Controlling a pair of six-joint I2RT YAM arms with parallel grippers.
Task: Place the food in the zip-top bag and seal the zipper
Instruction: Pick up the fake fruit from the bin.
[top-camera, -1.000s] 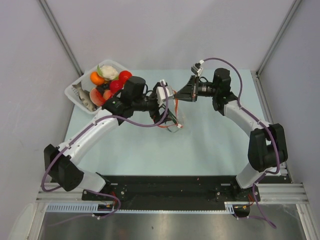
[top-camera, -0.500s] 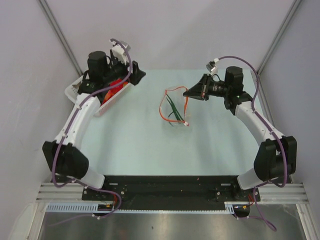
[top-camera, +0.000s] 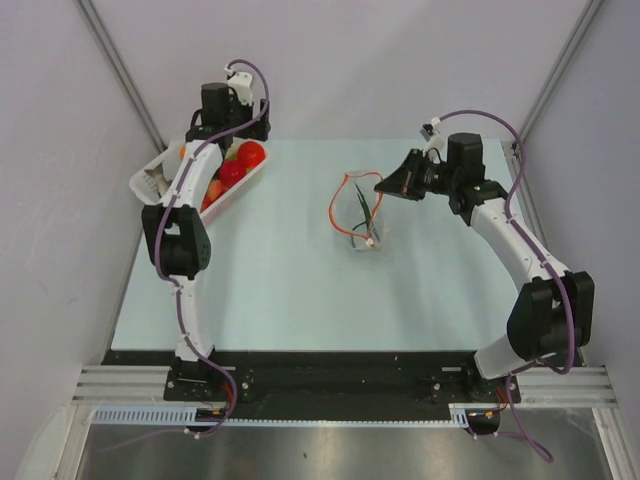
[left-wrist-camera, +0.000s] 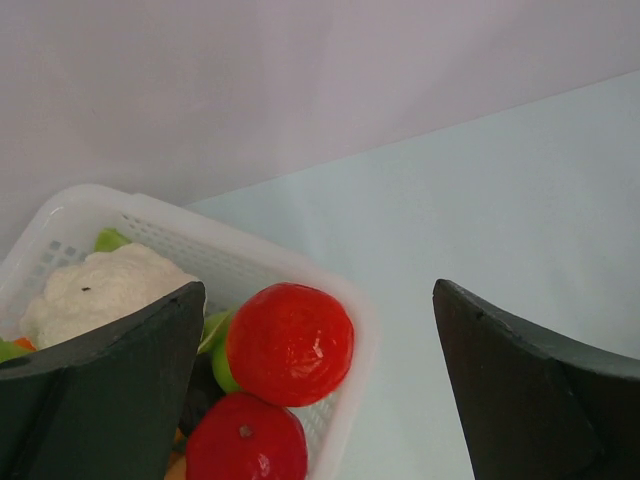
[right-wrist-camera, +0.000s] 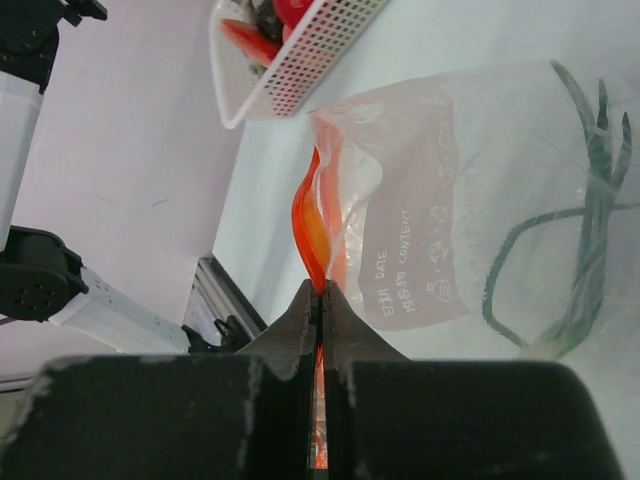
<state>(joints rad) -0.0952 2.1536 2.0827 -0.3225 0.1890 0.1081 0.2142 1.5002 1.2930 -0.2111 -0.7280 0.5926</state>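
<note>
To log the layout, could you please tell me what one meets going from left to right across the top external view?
White basket holding the food → zip-top bag → right gripper, its jaws shut on the zipper.

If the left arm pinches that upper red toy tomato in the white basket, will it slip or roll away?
Probably slippery: the glossy red plastic tomato shows a bright highlight. It likely rolls if nudged, since it is round and sits atop other food near the rim of the white slatted plastic basket.
</note>
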